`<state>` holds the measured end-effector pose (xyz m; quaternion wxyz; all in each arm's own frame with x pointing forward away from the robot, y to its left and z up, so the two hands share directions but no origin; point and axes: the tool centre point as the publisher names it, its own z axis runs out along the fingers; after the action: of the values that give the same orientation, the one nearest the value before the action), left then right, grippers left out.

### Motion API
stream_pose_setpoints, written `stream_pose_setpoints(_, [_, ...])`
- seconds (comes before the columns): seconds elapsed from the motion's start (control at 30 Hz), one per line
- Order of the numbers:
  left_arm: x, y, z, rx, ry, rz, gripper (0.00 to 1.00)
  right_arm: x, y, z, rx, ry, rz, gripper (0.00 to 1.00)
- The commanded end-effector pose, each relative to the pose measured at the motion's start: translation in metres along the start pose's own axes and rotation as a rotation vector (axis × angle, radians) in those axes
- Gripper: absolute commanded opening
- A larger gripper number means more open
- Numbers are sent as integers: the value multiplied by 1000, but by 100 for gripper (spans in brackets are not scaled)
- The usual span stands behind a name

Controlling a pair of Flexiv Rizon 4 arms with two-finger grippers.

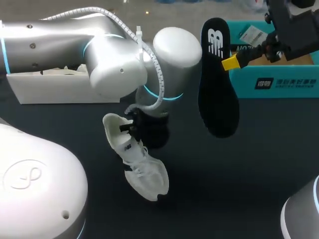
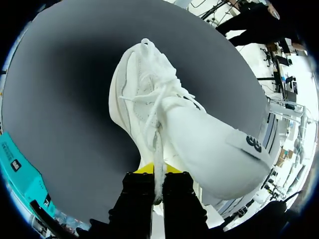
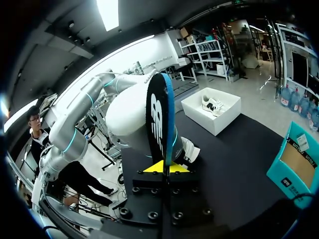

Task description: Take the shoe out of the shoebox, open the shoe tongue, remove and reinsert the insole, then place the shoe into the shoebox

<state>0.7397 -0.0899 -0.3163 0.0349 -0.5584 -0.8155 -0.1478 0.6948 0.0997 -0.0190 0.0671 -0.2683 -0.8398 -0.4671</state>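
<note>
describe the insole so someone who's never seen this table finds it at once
Start at the teal box at the far right of the table. Just left of it, the right jaws hold a long flat insole aloft. It is black, unlike the white shoe nearby.

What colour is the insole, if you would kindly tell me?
The insole is black with white logo; head view.

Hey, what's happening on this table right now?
The left gripper is shut on the white shoe, pinching a strip at its opening. The right gripper holds the black insole up in the air, out of the shoe. The white shoebox sits at the back left with a second shoe inside.
</note>
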Motion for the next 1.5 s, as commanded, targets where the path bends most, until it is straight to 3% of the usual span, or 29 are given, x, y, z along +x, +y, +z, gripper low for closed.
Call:
stream_pose_setpoints(0.03, [8, 4, -4, -246, -96, 470, 0, -1, 2, 2, 4, 1, 1, 0])
stream_pose_setpoints(0.33, [9, 14, -16, -285, -201, 585, 0, -1, 2, 2, 4, 1, 1, 0])
stream_pose_setpoints(0.67, [-33, 14, -16, -292, -210, 660, 0, -1, 2, 2, 4, 1, 1, 0])
stream_pose_setpoints(0.87, [-45, 1, -29, -329, -183, 634, 0, -1, 2, 2, 4, 1, 1, 0])
stream_pose_setpoints(1.2, [-45, -16, -43, -400, -148, 566, 0, -1, 2, 2, 4, 1, 1, 0])
stream_pose_setpoints(1.5, [-72, -30, -46, -384, -163, 541, 0, -1, 2, 2, 4, 1, 1, 0])
